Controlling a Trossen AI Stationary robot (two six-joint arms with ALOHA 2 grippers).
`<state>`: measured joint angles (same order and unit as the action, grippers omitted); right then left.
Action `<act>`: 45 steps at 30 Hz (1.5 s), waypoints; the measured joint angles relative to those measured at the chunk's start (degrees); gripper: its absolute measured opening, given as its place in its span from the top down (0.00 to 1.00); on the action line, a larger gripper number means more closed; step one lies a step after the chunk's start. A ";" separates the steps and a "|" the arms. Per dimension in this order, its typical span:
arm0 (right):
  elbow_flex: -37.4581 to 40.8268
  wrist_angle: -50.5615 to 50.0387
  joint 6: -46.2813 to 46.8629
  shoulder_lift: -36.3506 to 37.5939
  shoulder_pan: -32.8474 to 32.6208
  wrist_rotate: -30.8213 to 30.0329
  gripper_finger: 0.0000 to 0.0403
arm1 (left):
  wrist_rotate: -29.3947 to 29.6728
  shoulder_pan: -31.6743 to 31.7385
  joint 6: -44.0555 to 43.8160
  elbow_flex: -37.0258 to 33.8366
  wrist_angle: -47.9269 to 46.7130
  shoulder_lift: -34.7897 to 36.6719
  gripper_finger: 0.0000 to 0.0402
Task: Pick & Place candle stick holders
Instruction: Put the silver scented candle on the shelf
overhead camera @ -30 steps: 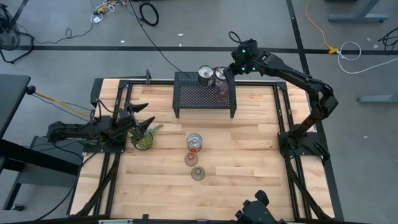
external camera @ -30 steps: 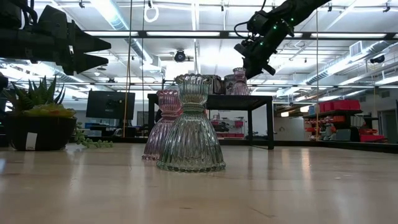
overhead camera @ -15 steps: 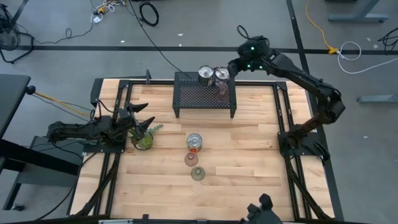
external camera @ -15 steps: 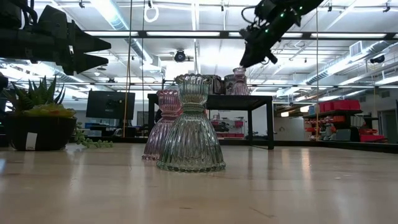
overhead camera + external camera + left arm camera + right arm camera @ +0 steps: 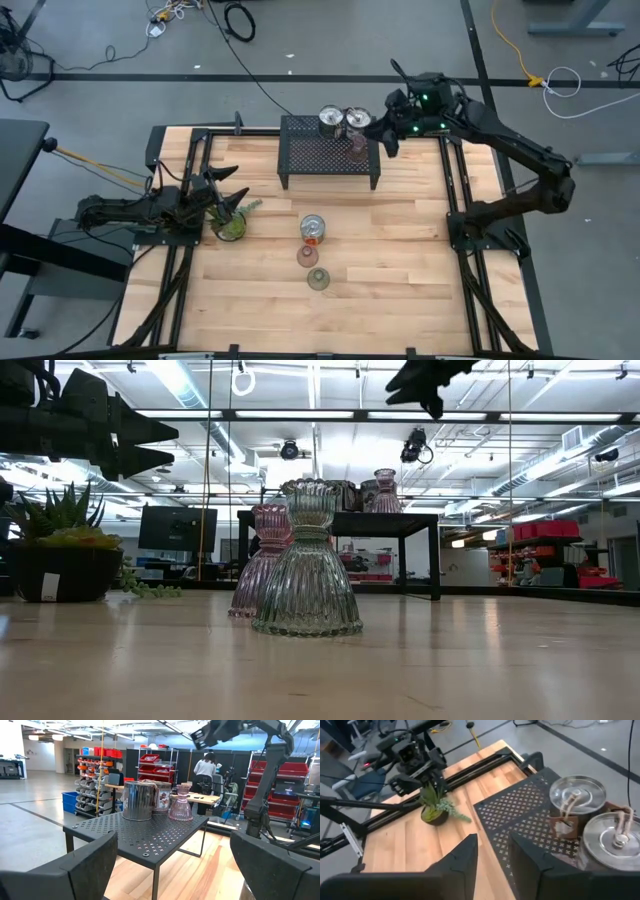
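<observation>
Right gripper [image 5: 385, 135] hangs empty above the stand's [image 5: 330, 152] right end, fingers [image 5: 455, 862] a narrow gap apart. Just left of it, on the stand's far right corner, sit two tins [image 5: 331, 122] and a pink cup [image 5: 358, 147]. Near the table's [image 5: 400, 260] middle a third tin [image 5: 313, 228], another pink cup [image 5: 307, 255] and an olive cup [image 5: 319, 279] stand in a row with bare wood around. Left gripper [image 5: 222, 192] waits wide open at the left edge, over the plant [image 5: 231, 222].

Robotics lab or workshop, red parts bins [image 5: 159, 770] on metal shelving, strip ceiling lights [image 5: 190, 385], cables on concrete floor [image 5: 560, 80]
</observation>
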<state>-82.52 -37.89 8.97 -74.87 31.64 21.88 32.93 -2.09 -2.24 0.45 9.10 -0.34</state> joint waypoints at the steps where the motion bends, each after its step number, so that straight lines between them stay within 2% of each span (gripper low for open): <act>1: 0.00 -0.33 0.01 0.45 -0.98 -0.82 0.73 | 0.00 0.00 -0.01 0.01 0.02 -0.01 0.04; 9: 0.00 -3.27 -0.20 0.76 -8.14 -6.16 0.73 | -1.99 0.00 -1.89 0.02 0.45 -0.02 0.04; 12: 0.00 -4.81 -0.34 0.57 -10.72 -7.53 0.73 | -0.41 0.00 -2.11 0.00 1.57 0.00 0.04; 16: 0.00 -5.20 -1.08 0.61 -13.44 -9.81 0.73 | 2.03 -0.02 -6.78 0.01 3.25 -0.02 0.04; 19: 0.00 -5.23 -1.18 0.61 -14.27 -10.92 0.73 | 3.69 -0.04 -13.88 0.12 4.30 0.00 0.04; 22: 0.01 -5.51 -2.04 0.61 -14.67 -10.98 0.73 | 2.26 -0.02 -18.37 1.86 3.98 -0.68 0.04; 24: 0.00 -5.42 -2.47 0.61 -14.69 -10.96 0.73 | -0.41 -0.02 -18.20 4.48 4.41 -2.04 0.04; 28: 0.00 -5.43 -3.40 0.61 -14.69 -10.97 0.73 | -0.76 -0.04 -14.57 11.65 4.03 -9.20 0.04; 34: 0.00 -5.44 -3.67 0.61 -14.66 -10.98 0.73 | 8.21 -0.02 -4.99 25.94 3.35 -25.51 0.04; 38: 0.01 -5.42 -3.69 0.61 -14.66 -10.96 0.73 | 6.85 -0.02 -4.59 35.86 1.85 -36.21 0.04; 42: 0.00 -5.98 -3.69 0.61 -14.66 -10.96 0.73 | 3.03 -0.06 -5.51 47.06 -10.51 -45.70 0.04; 45: 0.01 -7.87 -3.65 0.61 -14.66 -10.96 0.73 | 1.41 -0.04 -13.17 55.61 -25.69 -52.66 0.04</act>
<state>-82.51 -45.75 5.32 -74.26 16.97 10.92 34.34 -2.13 -15.41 56.06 -16.59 -53.00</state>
